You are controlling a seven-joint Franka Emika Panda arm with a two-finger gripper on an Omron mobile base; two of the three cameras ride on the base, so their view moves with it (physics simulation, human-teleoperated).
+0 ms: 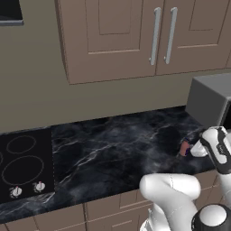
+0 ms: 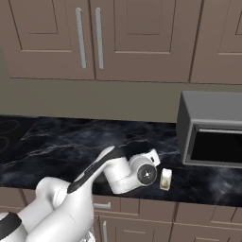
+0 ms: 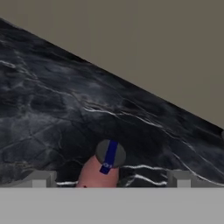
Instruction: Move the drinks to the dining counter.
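Observation:
A small can point(image 3: 104, 168), pinkish-red with a grey end and a blue stripe, stands upright on the black marble worktop point(image 3: 65, 113) with its top toward the hand camera. My gripper point(image 3: 109, 180) is open, one fingertip on each side of the can and clear of it. From the left base view the can point(image 1: 183, 148) shows just left of the lowered hand, near the worktop's front right. A cream-white carton point(image 2: 165, 179) stands upright just right of the wrist, near the front edge. The dining counter is out of view.
A grey toaster oven point(image 2: 212, 130) stands at the right end of the worktop, close behind the carton. A black cooktop point(image 1: 22, 162) with knobs lies at the far left. Brown wall cabinets point(image 1: 135, 36) hang above. The worktop's front edge runs just below the hand.

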